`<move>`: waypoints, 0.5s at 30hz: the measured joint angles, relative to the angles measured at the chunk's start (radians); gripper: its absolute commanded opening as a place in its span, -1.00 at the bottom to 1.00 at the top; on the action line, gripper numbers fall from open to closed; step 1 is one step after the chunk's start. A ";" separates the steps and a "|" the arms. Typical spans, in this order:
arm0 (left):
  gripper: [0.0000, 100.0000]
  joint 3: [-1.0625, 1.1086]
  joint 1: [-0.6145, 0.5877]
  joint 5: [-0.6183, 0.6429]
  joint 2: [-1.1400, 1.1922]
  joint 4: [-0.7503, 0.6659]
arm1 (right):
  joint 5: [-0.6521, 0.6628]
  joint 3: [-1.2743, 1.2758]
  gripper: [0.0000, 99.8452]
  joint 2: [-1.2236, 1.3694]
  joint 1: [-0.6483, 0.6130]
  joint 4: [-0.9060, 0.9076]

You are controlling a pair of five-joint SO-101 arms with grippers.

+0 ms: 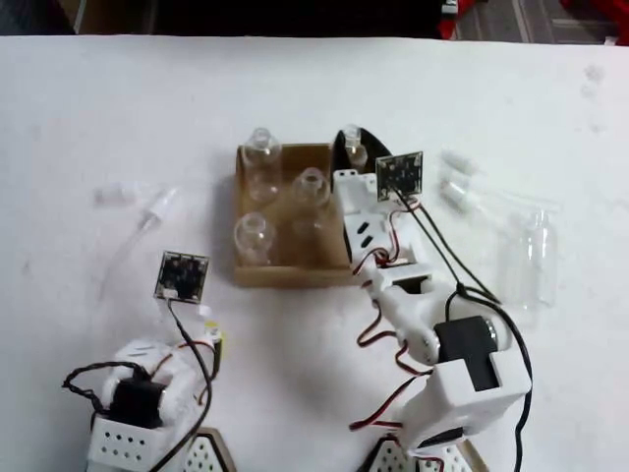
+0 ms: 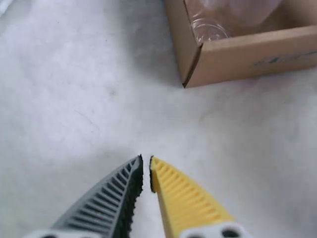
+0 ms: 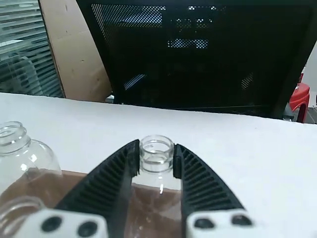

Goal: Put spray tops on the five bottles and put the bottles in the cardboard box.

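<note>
White table point(image 1: 98, 98); black mesh chair point(image 3: 198, 59) behind. Brown cardboard box point(image 1: 295, 273): three clear capless plastic bottles point(image 1: 311, 187). Right gripper point(image 3: 156, 146) clamps fourth bottle point(image 3: 157, 154); left gripper point(image 2: 146, 159) nearly closed, empty.

Left wrist view: cardboard box point(image 2: 237, 59) runs off the top & right edges for you; the box bottle point(image 2: 213, 25) inside is cut off at the top. Right wrist view: fingers point(image 3: 106, 183) hide the gripped bottle point(image 3: 157, 151) below its neck. High view: spray tops point(image 1: 460, 195) are too blurred to count.
</note>
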 measured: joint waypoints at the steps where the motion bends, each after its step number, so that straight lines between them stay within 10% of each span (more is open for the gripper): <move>1: -0.94 0.000 0.000 0.000 0.000 0.000 | 0.000 0.000 -0.68 0.000 -0.002 0.000; 15: -0.94 0.000 0.000 0.000 0.000 0.000 | 0.000 0.000 -0.66 0.011 0.000 0.000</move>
